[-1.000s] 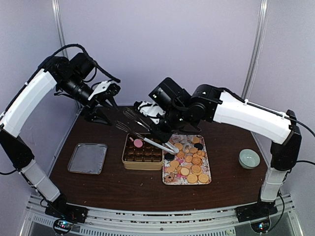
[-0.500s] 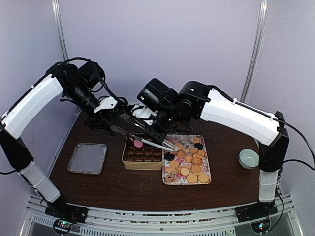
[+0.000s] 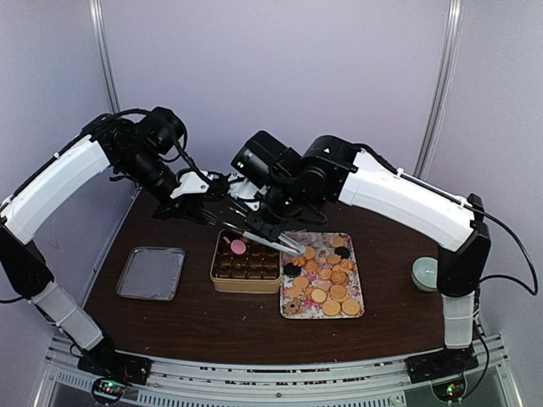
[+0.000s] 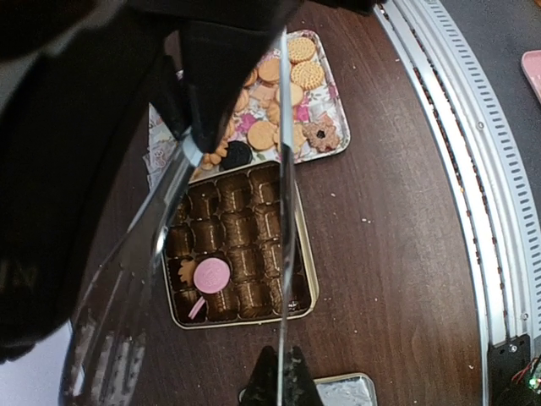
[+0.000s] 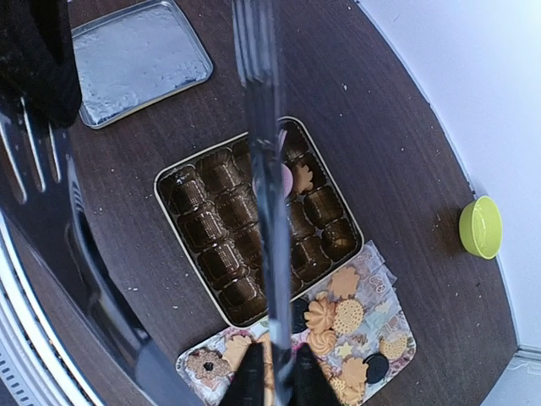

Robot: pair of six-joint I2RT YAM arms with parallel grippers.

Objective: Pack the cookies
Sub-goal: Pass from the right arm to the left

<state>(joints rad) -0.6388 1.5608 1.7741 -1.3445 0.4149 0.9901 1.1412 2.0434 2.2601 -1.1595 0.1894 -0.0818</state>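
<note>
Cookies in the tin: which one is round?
The pink cookie is round; the tan cookie beside it is flower-shaped.

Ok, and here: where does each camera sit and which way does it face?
Top external: fixed above and behind the bases, looking down across the table; left arm and right arm both show.
Left wrist: rides the left arm, looks down past the left gripper and its tongs onto the tin.
Right wrist: rides the right arm, looks down past the right gripper onto the same tin, opposite way round.
Shared: both wrist views show the pink cookie and the cookie tray.
</note>
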